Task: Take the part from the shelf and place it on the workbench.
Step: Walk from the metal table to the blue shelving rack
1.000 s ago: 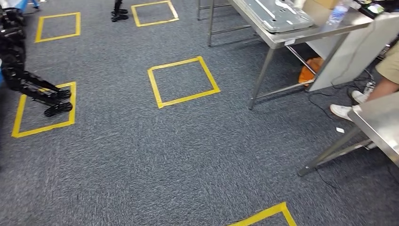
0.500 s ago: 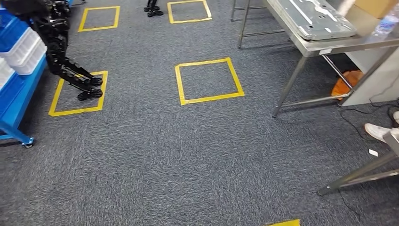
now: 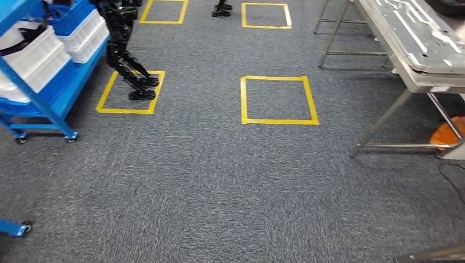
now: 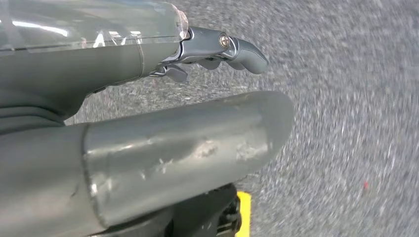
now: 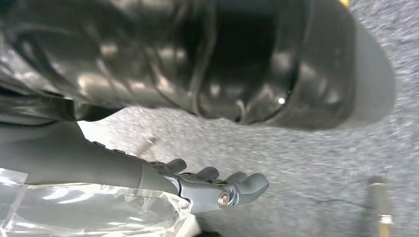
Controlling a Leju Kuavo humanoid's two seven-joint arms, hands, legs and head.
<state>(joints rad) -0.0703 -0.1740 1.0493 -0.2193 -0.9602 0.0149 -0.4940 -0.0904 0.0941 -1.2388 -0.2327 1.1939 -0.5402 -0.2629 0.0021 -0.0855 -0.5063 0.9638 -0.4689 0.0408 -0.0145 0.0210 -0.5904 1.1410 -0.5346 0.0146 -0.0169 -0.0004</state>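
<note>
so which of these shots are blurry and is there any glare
Head view: mostly sharp, mild glare on the steel workbench. Left wrist view: carpet smeared by motion, left hand sharp. Right wrist view: carpet blurred, highlights on the right hand.

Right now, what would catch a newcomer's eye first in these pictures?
The yellow tape squares on the grey carpet stand out, one at the middle of the head view. At far left stands a blue wheeled shelf loaded with white bins, and beside it another black robot's legs stand in a taped square. At upper right, a steel workbench carries a flat grey metal panel.
</note>
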